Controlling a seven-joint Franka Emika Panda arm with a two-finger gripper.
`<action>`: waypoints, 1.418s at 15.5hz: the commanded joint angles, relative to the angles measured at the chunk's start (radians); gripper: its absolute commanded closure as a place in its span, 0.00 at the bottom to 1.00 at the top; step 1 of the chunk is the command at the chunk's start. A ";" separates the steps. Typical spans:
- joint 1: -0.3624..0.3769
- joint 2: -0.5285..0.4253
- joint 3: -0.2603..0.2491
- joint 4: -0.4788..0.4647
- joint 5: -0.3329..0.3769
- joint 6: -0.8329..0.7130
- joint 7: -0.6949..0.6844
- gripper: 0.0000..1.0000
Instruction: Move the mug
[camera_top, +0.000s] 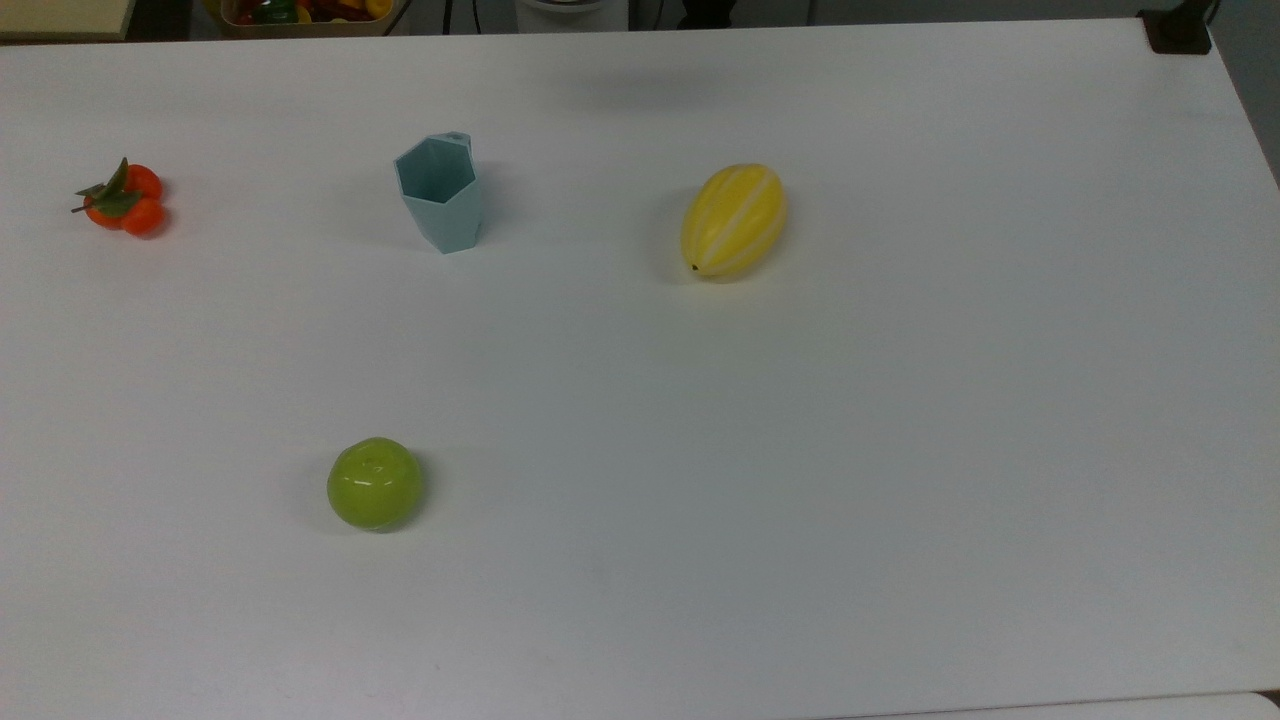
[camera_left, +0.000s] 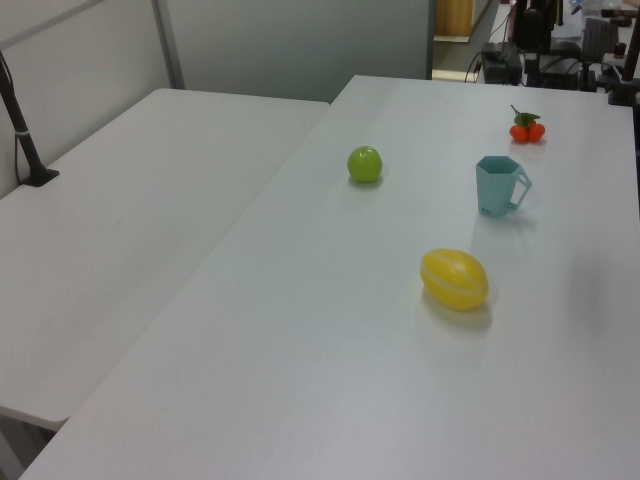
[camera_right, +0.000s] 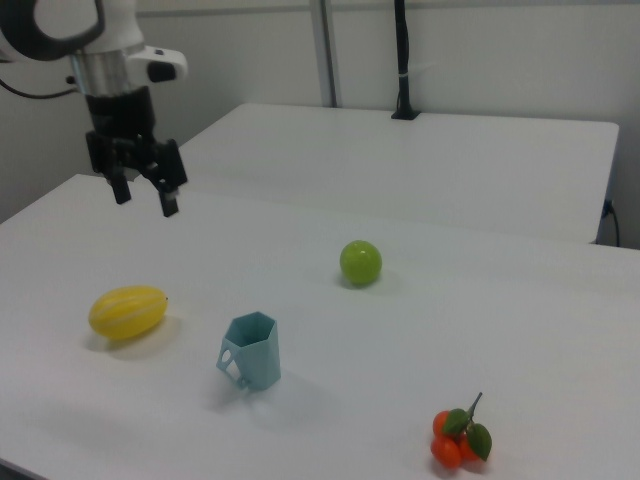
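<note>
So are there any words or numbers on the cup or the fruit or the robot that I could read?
No, there are none to read. The mug is plain teal, and the yellow melon, the green apple and the oranges carry no labels. The white table is unmarked, and the gripper with the arm above it carries no writing that can be made out.

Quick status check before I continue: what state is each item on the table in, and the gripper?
mug: upright, open end up, free on the table.
gripper: open, holding nothing, raised above the table.
yellow melon: lying on its side.
green apple: resting on the table.
tangerines: resting on the table, leaves attached.
</note>
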 joint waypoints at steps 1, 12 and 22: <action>0.006 0.013 0.078 0.039 0.019 -0.026 0.112 0.00; 0.125 0.085 -0.068 0.030 0.047 0.216 -0.105 0.00; 0.122 0.085 -0.084 0.030 0.051 0.249 -0.148 0.00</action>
